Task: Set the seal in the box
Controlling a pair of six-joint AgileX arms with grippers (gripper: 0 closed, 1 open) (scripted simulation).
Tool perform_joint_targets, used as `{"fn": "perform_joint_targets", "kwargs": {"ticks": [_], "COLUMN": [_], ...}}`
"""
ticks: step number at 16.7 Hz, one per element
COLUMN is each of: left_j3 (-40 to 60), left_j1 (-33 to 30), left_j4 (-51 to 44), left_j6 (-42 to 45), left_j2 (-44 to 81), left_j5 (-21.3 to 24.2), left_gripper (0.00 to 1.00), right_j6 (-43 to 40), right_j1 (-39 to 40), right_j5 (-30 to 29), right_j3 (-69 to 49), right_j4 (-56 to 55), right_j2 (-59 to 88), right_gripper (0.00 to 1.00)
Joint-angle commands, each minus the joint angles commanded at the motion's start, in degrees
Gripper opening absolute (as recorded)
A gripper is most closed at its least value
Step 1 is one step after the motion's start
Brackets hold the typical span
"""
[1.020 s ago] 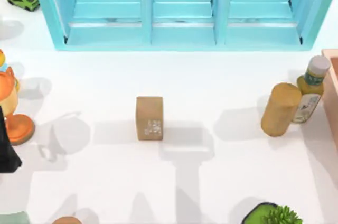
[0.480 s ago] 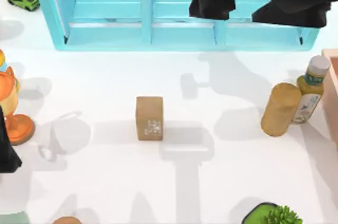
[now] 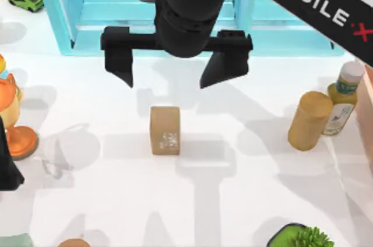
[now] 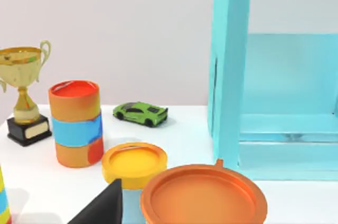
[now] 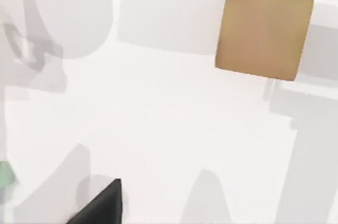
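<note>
Reaching: right gripper (image 3: 169, 81), jaws spread wide and holding nothing, hanging in the upper centre of the top view in front of the turquoise shelf unit (image 3: 116, 37).
Seal (image 3: 165, 130): tan-brown block standing upright on the table (image 3: 245, 200), centre of the frame, whitish patch on its visible face, untouched.
Key relation: the seal sits just below the gap between the two black fingers (image 3: 119, 60) in the frame, slightly left of that gap's middle; the jaws' opening runs left to right, across the block's narrow width; its long axis looks vertical, so I judge a straight drop would straddle it.
Wrist check: right wrist view shows the seal's top face (image 5: 263, 33) as a tan square toward the upper right.
Nearer arm: the right one, by far.
Left gripper (image 3: 7, 165): parked at the left edge; I cannot tell its jaws.
Box (image 3: 366, 101): peach-tan wall at the right edge, beside the bottle (image 3: 342, 98) and tan-yellow cylinder (image 3: 310, 120).
Progress: grasp not yet made.
</note>
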State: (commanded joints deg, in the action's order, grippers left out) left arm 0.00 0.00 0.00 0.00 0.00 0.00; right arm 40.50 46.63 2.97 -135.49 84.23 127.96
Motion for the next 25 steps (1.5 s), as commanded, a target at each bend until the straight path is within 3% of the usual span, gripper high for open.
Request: {"fn": "perform_joint_targets", "kwargs": {"ticks": [5,11,18,25], "left_j3": [0.0,0.0,0.0,0.0], "left_j1": [0.0,0.0,0.0,0.0], "left_j4": [0.0,0.0,0.0,0.0], "left_j6": [0.0,0.0,0.0,0.0], "left_j2": [0.0,0.0,0.0,0.0], "left_j5": [0.0,0.0,0.0,0.0], "left_gripper": [1.0,1.0,1.0,1.0], "right_j6": [5.4,8.3,8.2,7.8], "right_j1": [1.0,0.9,0.7,0.4], "right_j5": [-4.5,-7.5,-7.4,-7.4], "right_j3": [-15.5,-23.2,-22.3,-6.6], "right_j4": [7.4,10.6,9.9,-3.4], "right_j2": [14.7,21.9,21.8,19.3], "right_gripper": [1.0,1.0,1.0,1.0]}}
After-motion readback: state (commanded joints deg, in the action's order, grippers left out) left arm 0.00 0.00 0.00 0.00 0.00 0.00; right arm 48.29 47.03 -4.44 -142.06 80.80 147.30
